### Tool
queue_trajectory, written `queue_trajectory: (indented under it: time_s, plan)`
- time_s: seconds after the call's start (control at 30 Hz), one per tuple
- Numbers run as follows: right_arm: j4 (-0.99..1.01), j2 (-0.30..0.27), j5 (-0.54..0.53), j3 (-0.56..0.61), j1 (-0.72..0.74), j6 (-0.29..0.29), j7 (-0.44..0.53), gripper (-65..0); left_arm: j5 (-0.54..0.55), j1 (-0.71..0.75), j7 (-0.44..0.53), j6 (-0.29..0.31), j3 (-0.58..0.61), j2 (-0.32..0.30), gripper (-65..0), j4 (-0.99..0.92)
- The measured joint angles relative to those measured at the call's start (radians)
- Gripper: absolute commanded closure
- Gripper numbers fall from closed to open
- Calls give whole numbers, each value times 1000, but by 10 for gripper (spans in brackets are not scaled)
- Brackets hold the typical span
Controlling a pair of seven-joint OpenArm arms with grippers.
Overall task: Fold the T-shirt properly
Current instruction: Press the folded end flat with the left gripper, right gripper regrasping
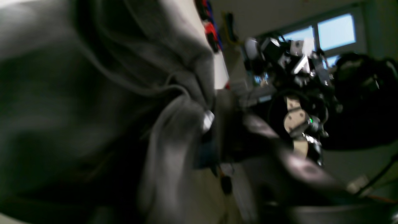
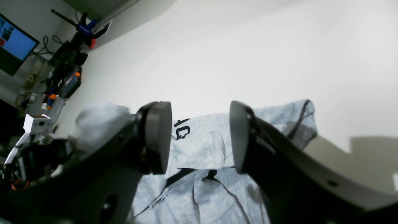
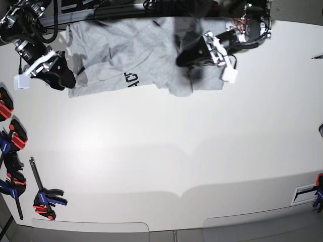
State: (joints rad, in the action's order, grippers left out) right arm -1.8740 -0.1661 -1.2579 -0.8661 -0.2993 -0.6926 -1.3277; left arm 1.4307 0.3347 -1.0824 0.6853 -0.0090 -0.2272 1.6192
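The light grey T-shirt point(image 3: 126, 55) lies crumpled along the far edge of the white table point(image 3: 176, 151), with a bit of black lettering point(image 3: 131, 79) showing. My left gripper point(image 3: 187, 56) is high above the shirt's right part. In the left wrist view it point(image 1: 211, 130) is slightly open at a bunched fold of the shirt point(image 1: 174, 137). My right gripper point(image 3: 67, 78) is above the shirt's left edge. In the right wrist view it point(image 2: 200, 137) is open and empty, with its pads point(image 2: 158, 137) apart high above the shirt point(image 2: 202, 193) and lettering point(image 2: 182, 129).
Several red, blue and black clamps point(image 3: 12, 141) lie along the table's left edge, one near the front corner point(image 3: 45, 199). A monitor point(image 2: 12, 40) and cables stand beyond the table. The other arm point(image 1: 298, 93) shows in the left wrist view.
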Motion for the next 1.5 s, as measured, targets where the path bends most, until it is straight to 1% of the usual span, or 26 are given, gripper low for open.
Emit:
queue_trajectory:
  time_s: [0.07,0.13,0.2,0.27,0.33,0.43,0.5,0.6,0.63,0.67,0.73,0.77,0.83,0.87,1.0,1.1,1.27,1.43,1.5]
  plan:
    - [0,0,0,0,0,0,0,-286,-47,0,13,0,74,0,-263,0]
    - [0,0,0,0,0,0,0,-286,-113,1,70,0,140,3,-263,0]
    - [0,0,0,0,0,0,0,-286,-181,-3,113,2,178,8,-263,0]
    - [0,0,0,0,0,0,0,-286,-217,-17,112,0,193,23,-263,0]
    - [0,3,0,0,0,0,0,-286,-209,-29,115,0,193,36,-263,0]
    - [0,5,0,0,0,0,0,-286,-209,-42,114,0,190,32,-263,13]
    - [0,5,0,0,0,0,0,-286,-211,-42,80,0,170,29,-262,50]
    - [0,5,1,0,0,0,0,-286,-262,-42,80,1,123,30,-262,117]
    - [0,5,15,0,0,0,3,-286,-277,-42,81,1,102,30,-262,140]
    - [0,5,64,0,0,0,22,-287,-287,-42,81,1,84,28,-262,158]
    - [0,2,187,0,-5,0,74,-313,-314,-42,83,1,59,17,-262,185]
    - [0,2,209,0,-17,0,98,-345,-330,-44,90,4,48,4,-262,187]
    - [0,-3,220,2,-45,0,124,-406,-354,-44,94,3,32,-29,-262,187]
    - [0,-6,236,3,-57,0,130,-422,-361,-44,91,3,28,-45,-262,187]
    - [19,-9,250,5,-85,0,135,-426,-362,-44,92,3,30,-82,-262,187]
    - [99,-9,278,7,-80,0,166,-426,-362,-44,91,3,29,-86,-262,187]
    - [279,-18,279,23,-64,0,164,-426,-362,-44,92,3,29,-85,-263,187]
    - [443,-48,254,50,-5,0,172,-426,-362,-44,95,3,29,-86,-262,187]
    - [483,-64,234,61,21,-1,148,-426,-363,-44,95,3,29,-86,-262,187]
